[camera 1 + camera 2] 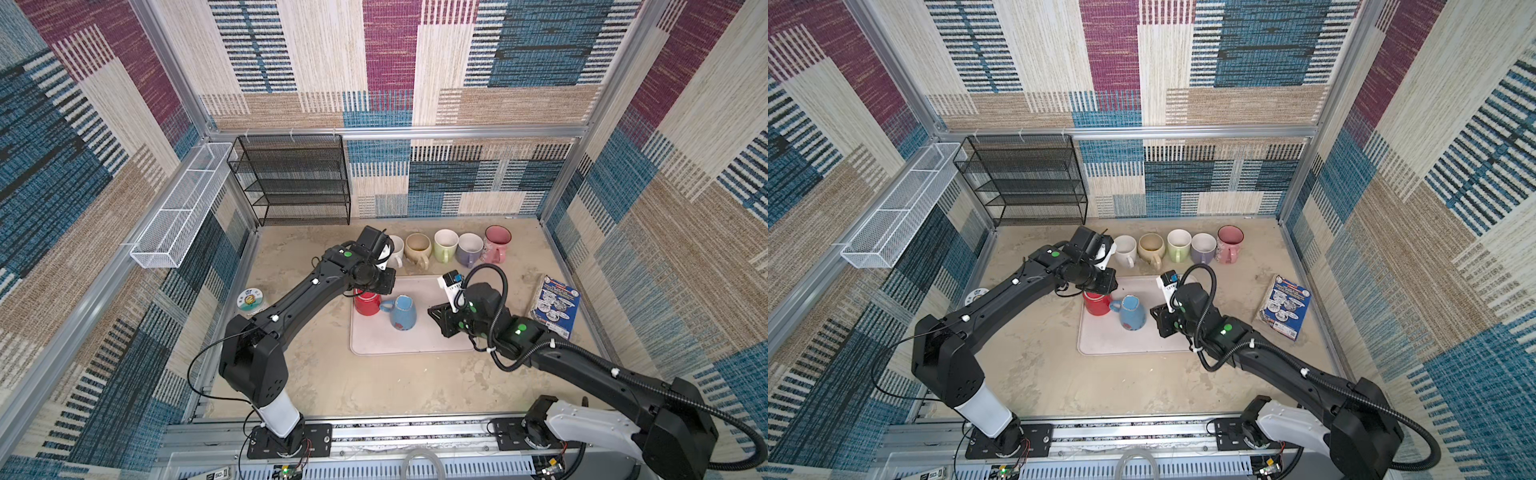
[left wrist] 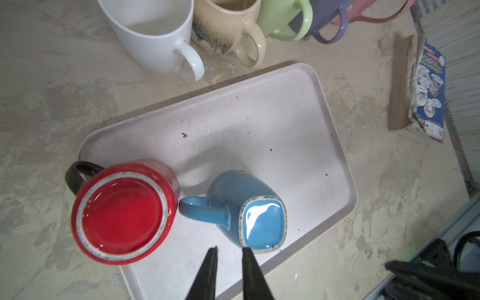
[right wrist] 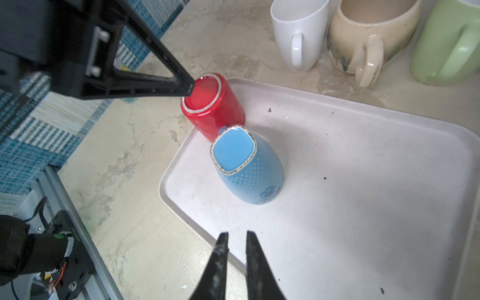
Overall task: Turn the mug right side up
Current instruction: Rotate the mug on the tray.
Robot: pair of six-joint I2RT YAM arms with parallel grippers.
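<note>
Hovering above the tray (image 2: pixel 259 117), the left pincer (image 2: pixel 230 249) has its jaws drawn nearly together with nothing between them. Right pincer (image 3: pixel 237 233): same narrow slit, empty, near the tray's edge.

Two mugs stand mouth-down on the tray, at the end nearer the left arm: red mug (image 2: pixel 122 210) and blue mug (image 2: pixel 249 205), close side by side. Blue's handle reaches to the red wall; contact unclear. Five upright mugs (image 1: pixel 449 245) line the back of the bench (image 2: pixel 52 104).

Left pincer sits closest to the blue one, so that is likely the target.

Handling, as a judgement: glazed ceramic, rigid, fairly heavy, slick under hard pads, chips if dropped. Best hold looks like blue's handle, which juts out toward the red mug. Blue tapers toward its base, so a body grip could slide off.
</note>
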